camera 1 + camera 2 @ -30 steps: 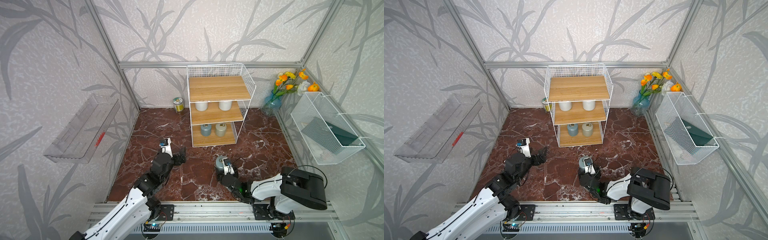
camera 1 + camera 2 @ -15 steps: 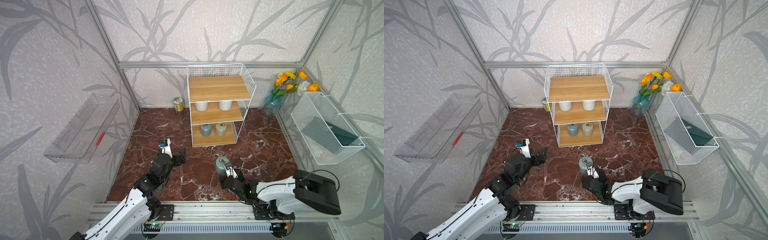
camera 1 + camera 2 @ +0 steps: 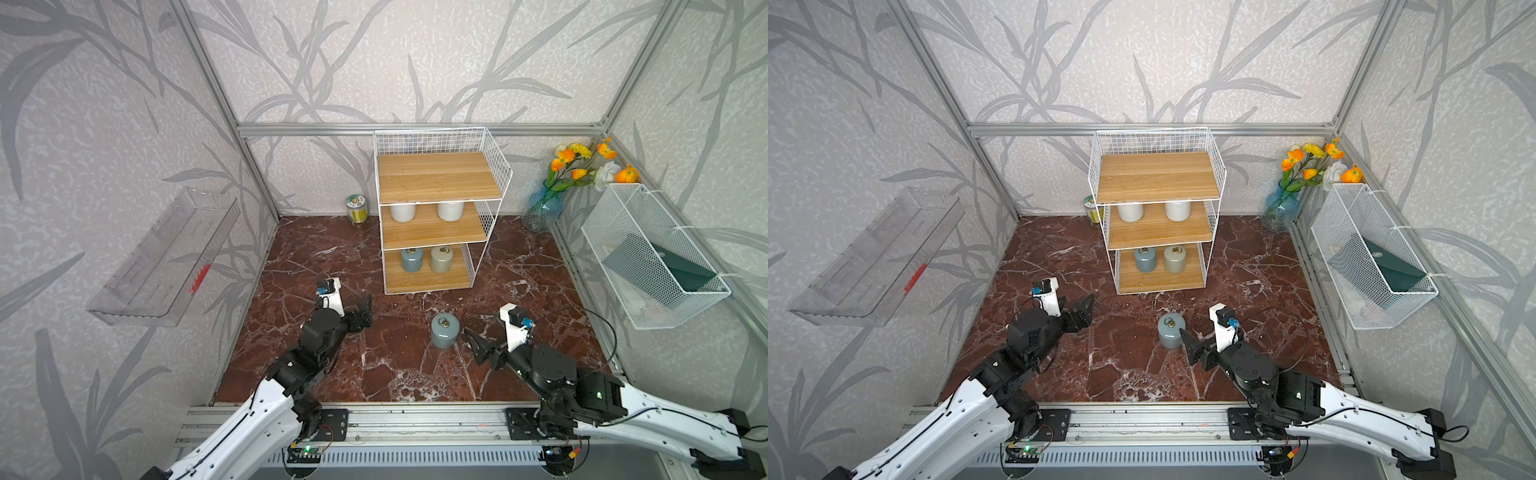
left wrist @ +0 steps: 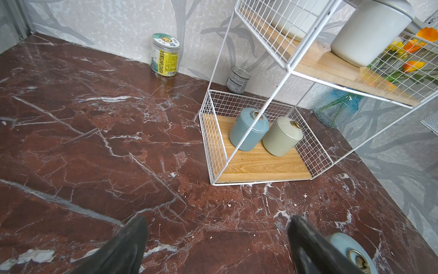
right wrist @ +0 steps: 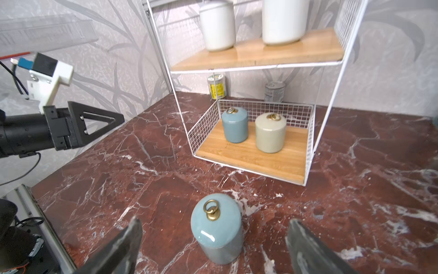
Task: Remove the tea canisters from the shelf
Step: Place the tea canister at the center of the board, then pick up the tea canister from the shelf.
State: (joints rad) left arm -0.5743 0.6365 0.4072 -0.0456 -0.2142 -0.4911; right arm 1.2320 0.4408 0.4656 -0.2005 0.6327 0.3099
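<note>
Four tea canisters (image 3: 412,259) sit on the shelf (image 3: 440,178); a fifth, blue-grey canister (image 3: 444,331) stands on the marble floor (image 3: 395,365) just beside the right gripper (image 3: 473,344), jaws apart, untouching; left gripper (image 3: 366,311) likewise spread, empty.

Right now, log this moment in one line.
left gripper open, empty | right gripper open, empty | blue-grey canister on floor | four canisters on shelf

Shelf (image 3: 436,176): white wire, three wooden boards, upright. Middle board: two off-white canisters (image 3: 402,211) (image 3: 450,210). Bottom board: blue-grey canister (image 3: 412,259) beside beige canister (image 3: 441,259). Second blue-grey canister (image 3: 444,331): upright on bench, before shelf.
</note>
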